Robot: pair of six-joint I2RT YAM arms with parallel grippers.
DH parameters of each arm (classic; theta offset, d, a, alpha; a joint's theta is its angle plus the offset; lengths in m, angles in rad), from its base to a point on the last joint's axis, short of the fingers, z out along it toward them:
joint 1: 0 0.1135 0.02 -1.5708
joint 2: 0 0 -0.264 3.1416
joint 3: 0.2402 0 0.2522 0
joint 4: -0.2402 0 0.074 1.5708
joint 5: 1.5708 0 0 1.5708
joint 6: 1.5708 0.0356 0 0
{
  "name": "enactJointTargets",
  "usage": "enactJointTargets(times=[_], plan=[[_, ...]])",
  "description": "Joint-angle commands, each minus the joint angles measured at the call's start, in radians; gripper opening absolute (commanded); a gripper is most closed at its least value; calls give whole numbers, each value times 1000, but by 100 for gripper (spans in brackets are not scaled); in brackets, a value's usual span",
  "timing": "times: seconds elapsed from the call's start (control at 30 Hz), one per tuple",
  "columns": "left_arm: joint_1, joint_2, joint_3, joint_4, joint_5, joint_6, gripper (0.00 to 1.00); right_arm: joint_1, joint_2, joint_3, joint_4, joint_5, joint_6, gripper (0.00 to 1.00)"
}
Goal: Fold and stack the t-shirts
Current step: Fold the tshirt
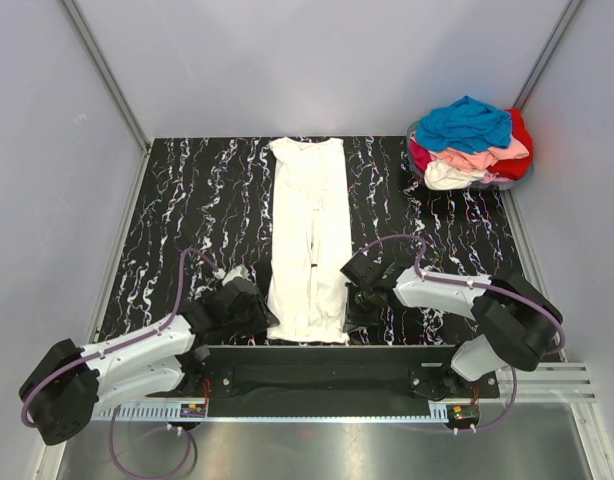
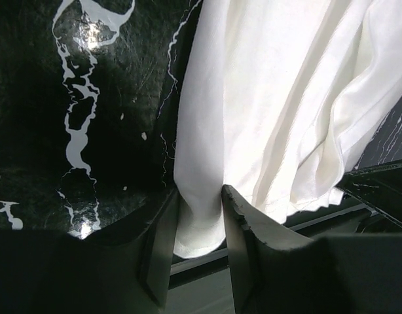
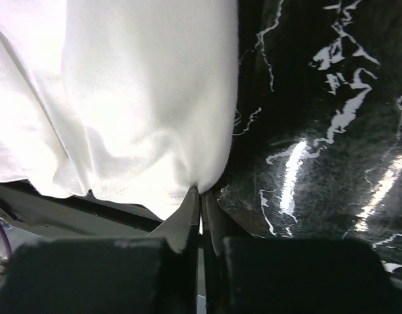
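A cream-white t-shirt (image 1: 309, 220) lies folded lengthwise into a long strip down the middle of the black marble table (image 1: 202, 200). My left gripper (image 1: 267, 318) is at its near left corner. In the left wrist view (image 2: 200, 196) its jaws are closing on a thick fold of the shirt (image 2: 266, 98). My right gripper (image 1: 349, 300) is at the near right corner. In the right wrist view (image 3: 200, 193) its jaws are pinched tight on the shirt's edge (image 3: 142, 85). A pile of other t-shirts sits at the back right, blue (image 1: 467, 122) on top, then pink (image 1: 484, 157), red (image 1: 521, 135) and cream (image 1: 449, 177).
The pile rests in a low bin at the table's back right corner. Grey walls enclose the table on three sides. The table's near edge with a metal rail (image 1: 317, 365) runs just below both grippers.
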Motion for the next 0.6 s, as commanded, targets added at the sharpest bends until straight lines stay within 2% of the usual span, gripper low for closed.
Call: enactJointTargets(times=[0.0,0.03,0.07,0.13,0.3,0.5,0.57], plan=[[-6,20,-13,-13,-4,8,35,-6,10,12,76,-35,26,0],[-6,15,-15,-15,-1,6,29,-6,4,6,76,-26,38,0],[-9,12,-21,-10,0,4,14,-6,-3,-7,79,-20,40,0],[-16,6,-22,-1,3,3,2,-5,-33,-11,65,2,43,0],[-64,-11,4,-36,-10,-25,0,-6,-149,4,-63,48,32,0],[-202,-109,102,-245,-110,-159,0,-2,-357,-25,-169,40,72,0],[-226,-127,132,-308,-127,-164,0,0,-385,-25,-183,33,73,0]])
